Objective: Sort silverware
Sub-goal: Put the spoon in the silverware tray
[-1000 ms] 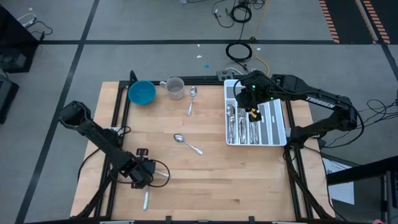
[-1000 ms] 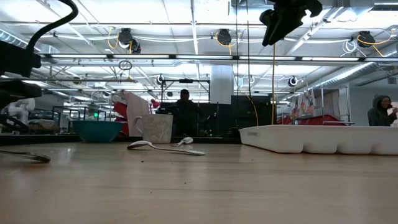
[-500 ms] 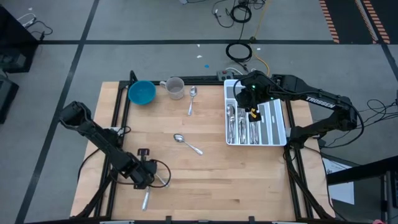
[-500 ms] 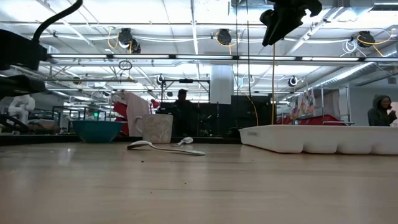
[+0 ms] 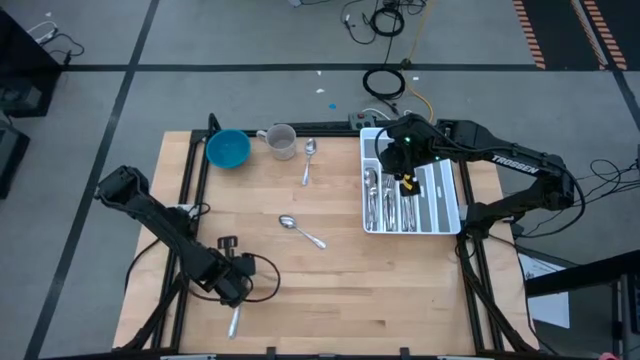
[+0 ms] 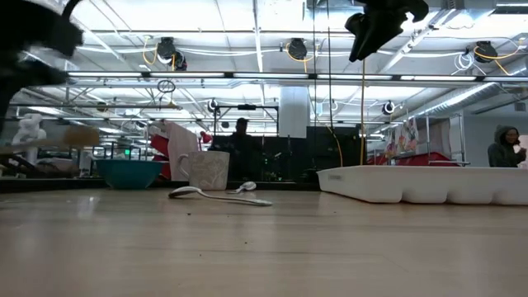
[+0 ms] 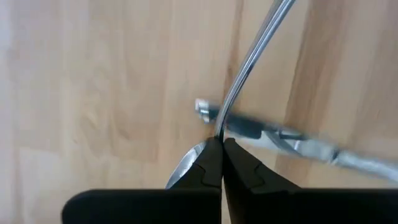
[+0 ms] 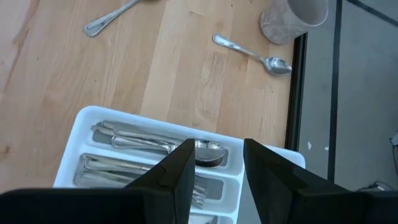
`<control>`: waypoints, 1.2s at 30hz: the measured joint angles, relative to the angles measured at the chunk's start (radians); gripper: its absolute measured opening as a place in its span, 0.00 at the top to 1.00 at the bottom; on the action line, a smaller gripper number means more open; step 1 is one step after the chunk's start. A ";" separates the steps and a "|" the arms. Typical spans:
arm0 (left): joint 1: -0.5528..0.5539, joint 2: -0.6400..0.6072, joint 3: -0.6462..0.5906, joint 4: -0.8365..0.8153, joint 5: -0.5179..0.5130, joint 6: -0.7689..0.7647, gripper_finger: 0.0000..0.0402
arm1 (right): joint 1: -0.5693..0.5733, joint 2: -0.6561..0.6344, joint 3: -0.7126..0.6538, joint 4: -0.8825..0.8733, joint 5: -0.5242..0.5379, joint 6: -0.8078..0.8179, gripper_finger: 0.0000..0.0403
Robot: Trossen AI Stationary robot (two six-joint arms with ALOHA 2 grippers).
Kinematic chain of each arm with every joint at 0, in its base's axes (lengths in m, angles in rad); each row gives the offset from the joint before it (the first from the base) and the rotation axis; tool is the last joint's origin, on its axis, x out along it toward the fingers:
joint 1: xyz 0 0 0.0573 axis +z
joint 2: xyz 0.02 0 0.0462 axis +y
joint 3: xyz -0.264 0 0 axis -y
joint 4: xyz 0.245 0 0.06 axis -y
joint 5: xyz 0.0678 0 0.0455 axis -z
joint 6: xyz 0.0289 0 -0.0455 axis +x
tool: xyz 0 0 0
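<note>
Here left gripper (image 7: 221, 163) pinches, seemingly, a utensil (image 7: 249, 59)

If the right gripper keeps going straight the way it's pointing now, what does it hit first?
Most likely the white tray: the right gripper hangs open above it, with the spoon in one compartment showing between its fingers. How high it hangs is hard to judge.

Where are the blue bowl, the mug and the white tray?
Blue bowl (image 5: 228, 150), high view, inner bottom.
Mug (image 5: 282, 141), high view, the open top.
White tray (image 5: 455, 200), high view, its outer right rim.
</note>
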 joint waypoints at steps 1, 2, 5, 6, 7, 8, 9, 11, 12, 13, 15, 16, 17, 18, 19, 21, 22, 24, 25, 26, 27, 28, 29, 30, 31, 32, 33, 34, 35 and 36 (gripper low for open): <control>0.003 0.000 0.025 -0.017 -0.018 0.000 1.00 | 0.000 0.000 0.000 -0.008 0.000 0.000 0.68; 0.007 -0.001 0.050 -0.034 -0.037 0.001 1.00 | 0.000 0.000 0.000 -0.016 0.000 -0.001 0.68; 0.029 -0.003 0.100 -0.076 -0.109 0.054 1.00 | 0.000 0.000 0.000 -0.046 0.001 0.000 0.68; 0.041 -0.003 0.114 -0.074 -0.142 0.101 1.00 | 0.000 0.000 0.000 -0.056 0.004 0.000 0.68; 0.056 -0.003 0.124 -0.069 -0.182 0.160 1.00 | 0.000 0.000 0.000 -0.066 0.007 -0.001 0.68; 0.074 -0.003 0.131 -0.066 -0.225 0.234 1.00 | 0.000 0.000 0.000 -0.075 0.008 -0.001 0.68; 0.095 -0.003 0.132 -0.055 -0.266 0.314 1.00 | -0.001 0.000 0.000 -0.085 0.012 -0.001 0.68; 0.148 -0.003 0.132 -0.012 -0.343 0.507 1.00 | -0.002 -0.004 0.000 -0.108 0.040 0.000 0.68; 0.180 -0.003 0.132 0.016 -0.382 0.613 1.00 | -0.002 -0.005 0.000 -0.123 0.057 0.000 0.68; 0.215 -0.003 0.133 0.050 -0.426 0.735 1.00 | -0.002 -0.011 0.000 -0.139 0.074 0.000 0.68; 0.296 -0.003 0.133 0.139 -0.496 0.956 1.00 | -0.007 -0.026 0.000 -0.159 0.093 0.000 0.68; 0.345 -0.003 0.133 0.204 -0.513 1.054 1.00 | -0.008 -0.036 0.000 -0.163 0.104 0.000 0.68; 0.396 -0.003 0.133 0.271 -0.515 1.146 1.00 | -0.011 -0.047 0.000 -0.163 0.108 0.000 0.68; 0.444 -0.003 0.133 0.341 -0.510 1.236 1.00 | -0.014 -0.060 0.000 -0.163 0.108 0.000 0.68; 0.492 -0.003 0.133 0.411 -0.490 1.334 1.00 | -0.020 -0.074 0.000 -0.163 0.108 0.000 0.68; 0.580 -0.003 0.133 0.551 -0.440 1.539 1.00 | -0.030 -0.104 0.000 -0.163 0.111 0.007 0.68; 0.622 0.004 0.134 0.627 -0.404 1.641 1.00 | -0.035 -0.118 0.000 -0.163 0.113 0.017 0.68; 0.702 0.017 0.135 0.769 -0.336 1.817 1.00 | -0.046 -0.146 0.000 -0.162 0.134 0.045 0.68; 0.740 0.027 0.134 0.825 -0.305 1.896 1.00 | -0.049 -0.159 0.000 -0.162 0.149 0.058 0.68; 0.775 0.039 0.135 0.889 -0.280 1.973 1.00 | -0.051 -0.172 0.000 -0.163 0.159 0.071 0.68; 0.808 0.053 0.135 0.949 -0.256 2.038 1.00 | -0.054 -0.184 0.000 -0.164 0.163 0.080 0.68; 0.838 0.069 0.135 0.997 -0.236 2.095 1.00 | -0.059 -0.196 0.000 -0.164 0.163 0.086 0.68; 0.863 0.085 0.136 1.036 -0.211 2.142 1.00 | -0.059 -0.207 0.000 -0.164 0.163 0.092 0.68; 0.883 0.105 0.145 1.051 -0.182 2.180 1.00 | -0.060 -0.216 0.000 -0.163 0.164 0.101 0.68; 0.904 0.127 0.160 1.053 -0.147 2.208 1.00 | -0.060 -0.223 0.000 -0.162 0.164 0.111 0.68; 0.920 0.149 0.178 1.054 -0.112 2.229 1.00 | -0.060 -0.229 0.000 -0.160 0.166 0.120 0.68; 0.932 0.174 0.196 1.054 -0.079 2.248 1.00 | -0.060 -0.234 0.000 -0.159 0.166 0.131 0.68; 0.942 0.201 0.217 1.057 -0.043 2.267 1.00 | -0.059 -0.236 0.000 -0.159 0.166 0.142 0.68; 0.950 0.229 0.239 1.066 -0.008 2.288 1.00 | -0.059 -0.238 0.000 -0.159 0.166 0.154 0.68; 0.956 0.260 0.264 1.069 0.022 2.308 1.00 | -0.059 -0.238 0.000 -0.159 0.166 0.167 0.68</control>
